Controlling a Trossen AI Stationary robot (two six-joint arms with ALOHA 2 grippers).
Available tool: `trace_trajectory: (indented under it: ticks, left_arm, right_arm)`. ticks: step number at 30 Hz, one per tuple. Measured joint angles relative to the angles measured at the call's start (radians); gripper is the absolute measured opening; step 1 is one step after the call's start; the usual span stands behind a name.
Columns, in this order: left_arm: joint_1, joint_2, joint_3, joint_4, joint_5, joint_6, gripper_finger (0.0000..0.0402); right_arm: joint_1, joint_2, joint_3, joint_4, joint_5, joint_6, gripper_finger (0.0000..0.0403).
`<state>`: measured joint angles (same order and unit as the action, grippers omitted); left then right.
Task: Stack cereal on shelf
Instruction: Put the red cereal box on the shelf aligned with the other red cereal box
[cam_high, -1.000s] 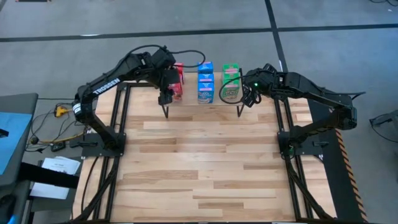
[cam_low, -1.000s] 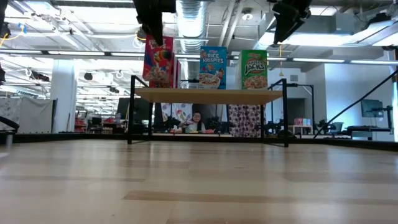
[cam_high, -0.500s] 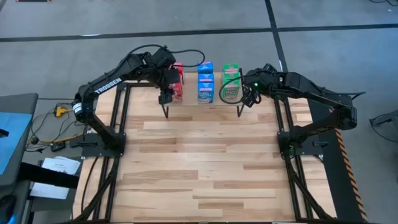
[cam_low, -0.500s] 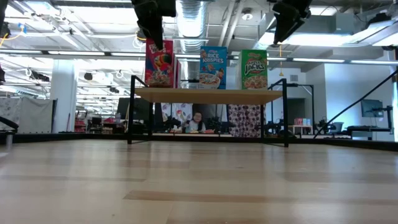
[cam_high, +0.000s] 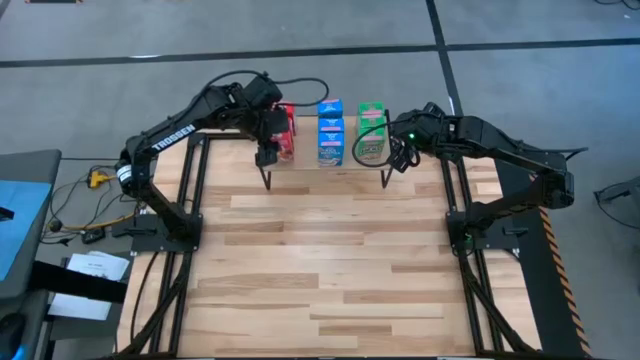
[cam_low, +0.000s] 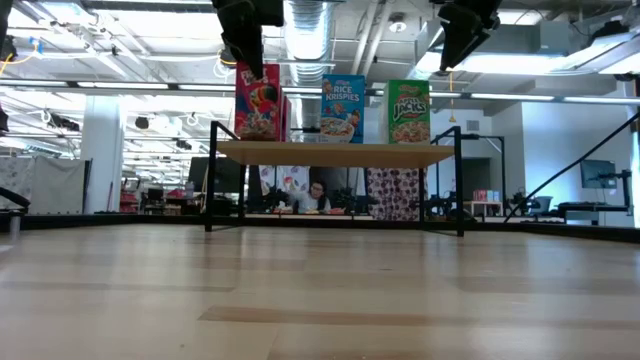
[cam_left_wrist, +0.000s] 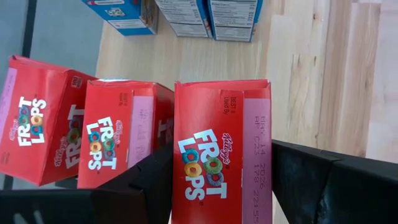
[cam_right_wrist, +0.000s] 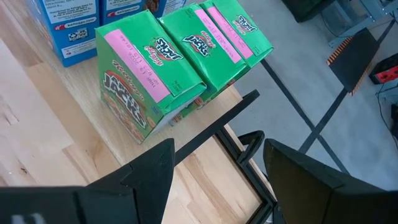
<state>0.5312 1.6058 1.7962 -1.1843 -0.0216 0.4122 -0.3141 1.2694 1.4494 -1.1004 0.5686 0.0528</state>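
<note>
While the left tool (cam_left_wrist: 221, 186) grips the front red cereal box (cam_left_wrist: 221, 155) by its sides at the shelf's (cam_low: 335, 152) left end, two more red boxes (cam_left_wrist: 81, 130) stand just behind it. Blue boxes (cam_high: 330, 130) stand mid-shelf, green boxes (cam_right_wrist: 168, 56) at the right end. Right tool (cam_right_wrist: 217, 171) hovers open and empty, just beside the green row, over the shelf's edge above the worktop (cam_high: 320, 260)

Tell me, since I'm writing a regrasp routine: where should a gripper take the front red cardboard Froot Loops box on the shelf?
Probably from above, across its narrow width: the front red cardboard Froot Loops box stands upright on the light-wood shelf, top exposed, another red box close behind. The left gripper already straddles it this way.
</note>
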Motion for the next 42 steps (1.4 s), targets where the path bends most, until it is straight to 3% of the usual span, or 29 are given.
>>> trace_trajectory:
  ticks: [42]
  left_arm:
    - [0.001,0.000,0.000,-0.013,-0.003,-0.024,0.0215]
  right_arm:
    - [0.000,0.000,0.000,0.000,-0.023,0.000,0.0269]
